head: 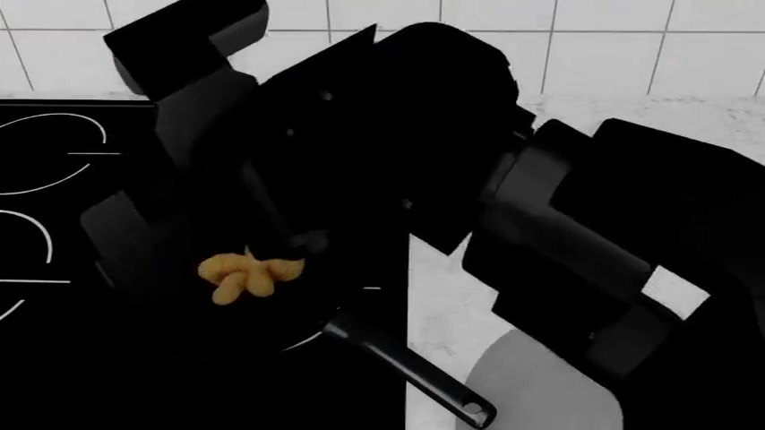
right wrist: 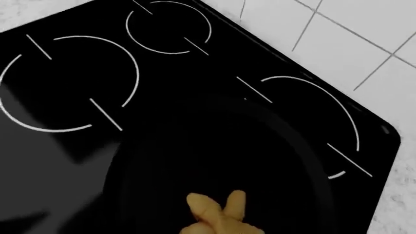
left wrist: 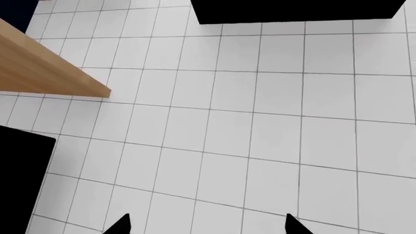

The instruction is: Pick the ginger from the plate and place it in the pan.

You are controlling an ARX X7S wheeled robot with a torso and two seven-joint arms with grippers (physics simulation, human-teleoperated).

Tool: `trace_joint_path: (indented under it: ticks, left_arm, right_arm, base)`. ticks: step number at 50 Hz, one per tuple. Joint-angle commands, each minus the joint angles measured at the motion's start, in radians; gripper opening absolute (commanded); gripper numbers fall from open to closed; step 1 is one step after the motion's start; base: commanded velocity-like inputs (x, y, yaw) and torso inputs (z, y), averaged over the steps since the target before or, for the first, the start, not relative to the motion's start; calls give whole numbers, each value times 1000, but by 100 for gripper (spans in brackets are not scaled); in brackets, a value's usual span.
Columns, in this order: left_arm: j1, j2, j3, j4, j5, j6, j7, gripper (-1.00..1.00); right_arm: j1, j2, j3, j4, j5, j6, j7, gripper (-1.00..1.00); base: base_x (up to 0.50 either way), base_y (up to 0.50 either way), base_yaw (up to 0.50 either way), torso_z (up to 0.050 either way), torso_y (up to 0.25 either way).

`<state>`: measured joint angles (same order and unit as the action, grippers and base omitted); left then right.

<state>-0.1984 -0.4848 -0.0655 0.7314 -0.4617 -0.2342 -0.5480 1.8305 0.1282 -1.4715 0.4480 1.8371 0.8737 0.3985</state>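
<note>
Ginger lies inside the pan, on its dark floor, and no finger is visibly touching it. From this I judge that the main step of the task is already done, because the clump is no longer on the plate. This plate shows only as a light-grey curve at the lower edge of the head view, beside the end of the pan handle, and the part of it that shows is bare.

The right arm reaches over the pan from the right side and hides a large part of it. The right wrist camera looks down at the stovetop with its white rings and at the ginger close below, so the right gripper is probably above the pan. Its fingers are not visible in any picture, so I cannot tell whether they are apart or together.

The left gripper is far from the work. Its camera sees white floor tiles, a wooden edge and some dark blocks. The 2 dark fingertips stand well apart with nothing between them. I think this arm is only parked, since the task needs 1 arm.
</note>
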Motion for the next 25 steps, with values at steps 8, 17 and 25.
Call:
trace_joint_path:
  ticks: [8,17,25]
  left_arm:
    - [8,-8,2,42,-6,-19,-17,100]
    - [-1,-10,15,54,-9,-36,-26,100]
    - [-14,-7,39,61,-2,-51,-32,100]
  right_arm:
    - [80,223,149,-387,173,-41,285,100]
    - [13,466,253,-735,266,-179,502,100]
    - [-110,679,325,-1041,277,-335,647,100]
  base:
    - [0,0,0,0,0]
    - [0,0,0,0,0]
    - [0,0,0,0,0]
